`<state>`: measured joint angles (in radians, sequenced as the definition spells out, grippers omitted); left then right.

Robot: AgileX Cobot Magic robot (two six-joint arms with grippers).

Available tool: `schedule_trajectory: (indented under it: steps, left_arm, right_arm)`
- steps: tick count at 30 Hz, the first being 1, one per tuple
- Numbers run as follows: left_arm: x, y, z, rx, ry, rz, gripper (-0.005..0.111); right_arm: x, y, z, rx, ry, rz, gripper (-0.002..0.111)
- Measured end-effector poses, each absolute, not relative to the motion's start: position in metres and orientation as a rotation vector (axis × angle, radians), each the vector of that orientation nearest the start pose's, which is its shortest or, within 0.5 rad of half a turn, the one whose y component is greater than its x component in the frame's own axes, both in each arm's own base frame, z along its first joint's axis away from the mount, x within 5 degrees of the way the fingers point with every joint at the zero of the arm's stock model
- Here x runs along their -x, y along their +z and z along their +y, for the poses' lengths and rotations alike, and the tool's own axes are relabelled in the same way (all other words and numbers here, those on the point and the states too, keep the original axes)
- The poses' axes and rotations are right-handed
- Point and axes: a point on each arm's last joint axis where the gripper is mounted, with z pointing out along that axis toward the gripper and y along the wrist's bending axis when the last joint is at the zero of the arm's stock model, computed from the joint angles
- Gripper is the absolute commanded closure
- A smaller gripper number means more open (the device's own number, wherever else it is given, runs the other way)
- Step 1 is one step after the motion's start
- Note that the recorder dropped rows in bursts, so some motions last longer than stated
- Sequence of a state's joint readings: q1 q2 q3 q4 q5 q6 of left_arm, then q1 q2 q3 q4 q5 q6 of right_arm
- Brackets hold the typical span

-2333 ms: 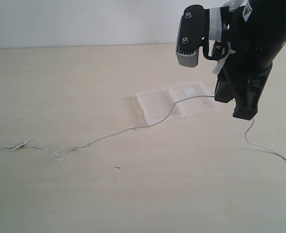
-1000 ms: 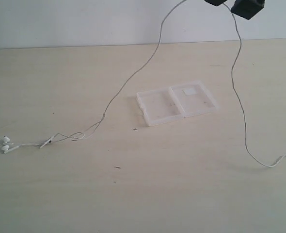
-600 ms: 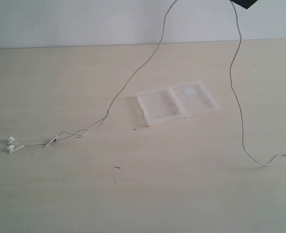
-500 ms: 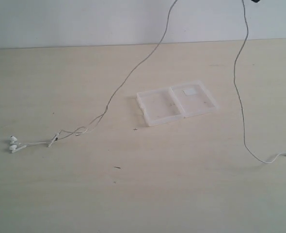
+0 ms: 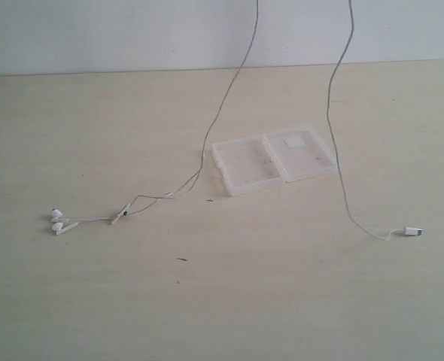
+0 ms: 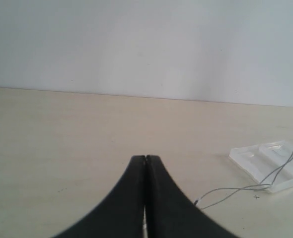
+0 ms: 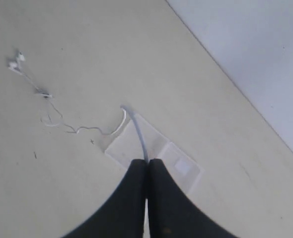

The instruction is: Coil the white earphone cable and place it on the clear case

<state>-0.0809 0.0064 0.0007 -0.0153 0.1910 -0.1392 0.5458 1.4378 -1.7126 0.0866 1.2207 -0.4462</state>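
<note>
The white earphone cable [image 5: 220, 109] hangs from above the exterior view in two strands. One strand runs down past the clear case [image 5: 271, 159] to an inline piece and the earbuds [image 5: 56, 219] on the table at left. The other drops to the plug [image 5: 412, 232] at right. My right gripper [image 7: 147, 161] is high above the case [image 7: 124, 145], shut on the cable [image 7: 139, 131], out of the exterior view. My left gripper [image 6: 145, 157] is shut with nothing in it, well above the table, left of the case [image 6: 270, 166].
The pale wooden table [image 5: 207, 301] ends at a white wall [image 5: 132, 30] at the back. A small dark speck [image 5: 182, 259] lies in front of the case.
The right gripper has left the exterior view upward with the cable. The right strand has shifted left, the lower part of the left strand right; the earbuds slid right along the table and the plug slid left.
</note>
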Motion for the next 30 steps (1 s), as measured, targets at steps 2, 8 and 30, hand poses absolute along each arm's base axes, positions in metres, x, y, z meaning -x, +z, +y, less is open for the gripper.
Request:
schedule_trajectory:
  steps: [2, 8, 30]
  left_arm:
    - [-0.056, 0.195, -0.005, 0.06, -0.179, 1.684, 0.107]
    - [-0.056, 0.195, -0.005, 0.06, -0.179, 1.684, 0.107]
    - [-0.056, 0.196, -0.005, 0.059, -0.18, 1.673, 0.107]
  right_arm:
    - [-0.241, 0.452, 0.157, 1.108, 0.2, 2.128, 0.108]
    - [-0.235, 0.466, 0.154, 0.981, 0.254, 2.073, 0.108]
    - [-0.199, 0.476, 0.134, 0.644, 0.438, 1.701, 0.108]
